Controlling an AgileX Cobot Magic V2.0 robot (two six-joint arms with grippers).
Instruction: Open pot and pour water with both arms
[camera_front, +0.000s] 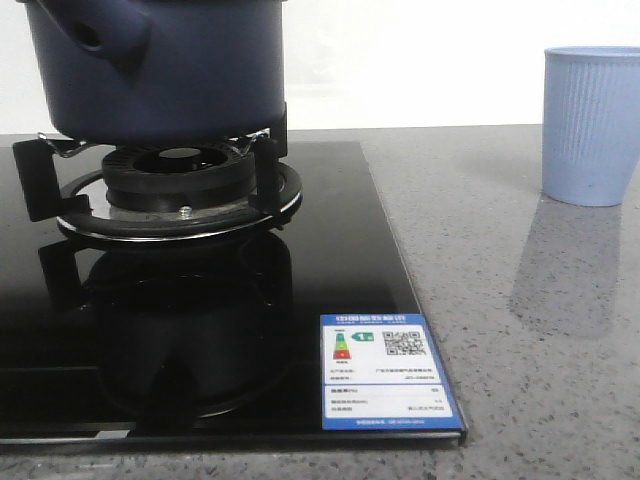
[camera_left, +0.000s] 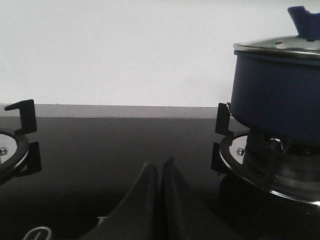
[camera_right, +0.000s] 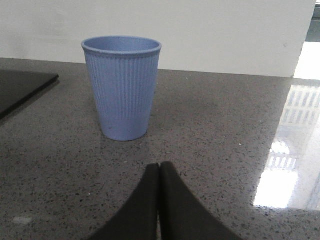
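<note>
The dark navy pot (camera_front: 190, 70) sits on the gas burner (camera_front: 180, 185) at the front view's upper left, its stubby hollow side handle (camera_front: 95, 35) facing me. In the left wrist view the pot (camera_left: 277, 100) carries a steel-rimmed lid (camera_left: 277, 46) with a blue knob (camera_left: 306, 22). My left gripper (camera_left: 159, 165) is shut and empty, low over the black hob, apart from the pot. My right gripper (camera_right: 159, 166) is shut and empty, above the countertop a short way before the light blue ribbed cup (camera_right: 122, 87). Neither gripper shows in the front view.
The black glass hob (camera_front: 330, 250) bears a blue and white energy label (camera_front: 383, 370) near its front corner. The cup (camera_front: 590, 125) stands on the grey speckled countertop (camera_front: 530, 330) right of the hob. A second burner's support (camera_left: 15, 135) shows in the left wrist view. A white wall lies behind.
</note>
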